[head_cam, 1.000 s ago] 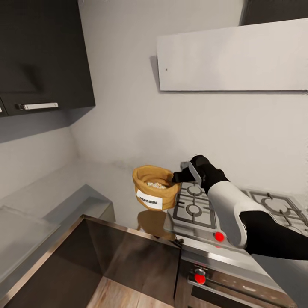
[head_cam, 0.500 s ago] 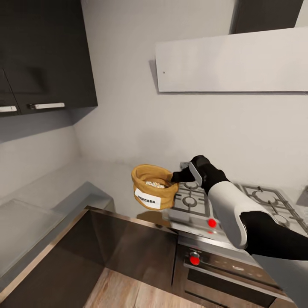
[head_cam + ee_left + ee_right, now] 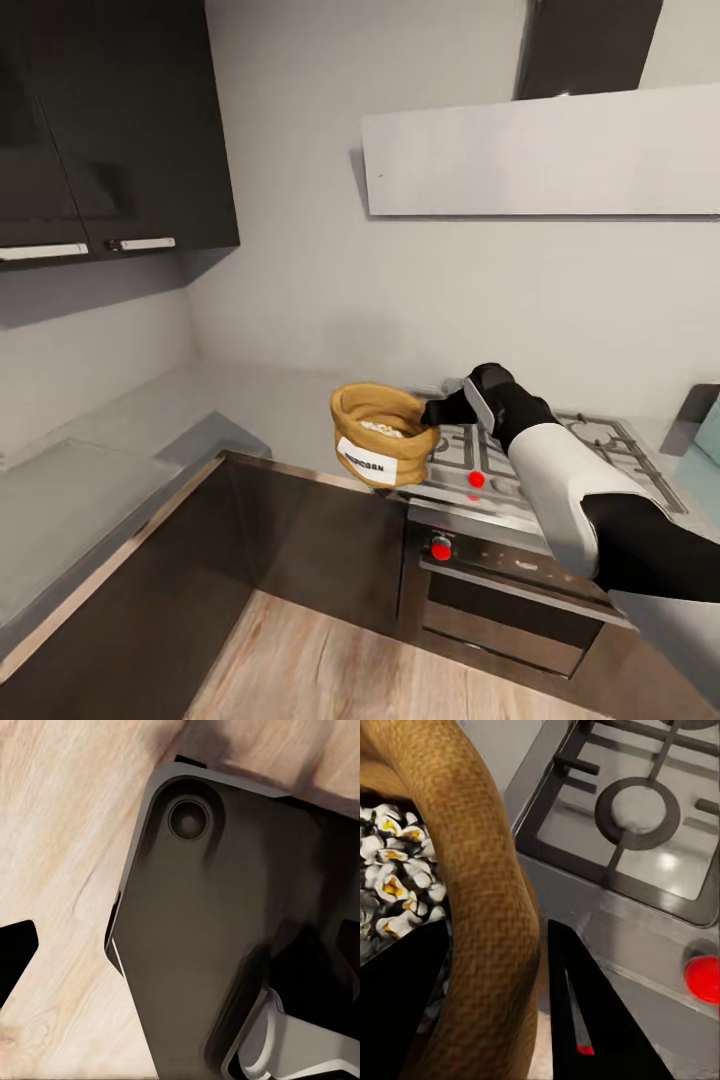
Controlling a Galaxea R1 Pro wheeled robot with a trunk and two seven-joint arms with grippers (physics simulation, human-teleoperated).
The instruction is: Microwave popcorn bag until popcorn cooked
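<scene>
right gripper (image 3: 437, 412) clamped on the popcorn bag (image 3: 381, 436) rim, bag held beside it.

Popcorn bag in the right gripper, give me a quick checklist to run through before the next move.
1. Grip: right gripper fingers straddle the rolled rim of the popcorn bag, one inside, one outside. Ok.
2. Bag off the surface: held in the air at the counter's front edge beside the gas hob. Ok.
3. Bag upright: mouth up, popcorn inside. Ok.
4. Spills: no kernels seen on the hob. Ok.
5. Microwave door open: only a pale blue edge at the far right of the head view. Cannot tell.
6. Left gripper free: nothing in it. Ok.
</scene>
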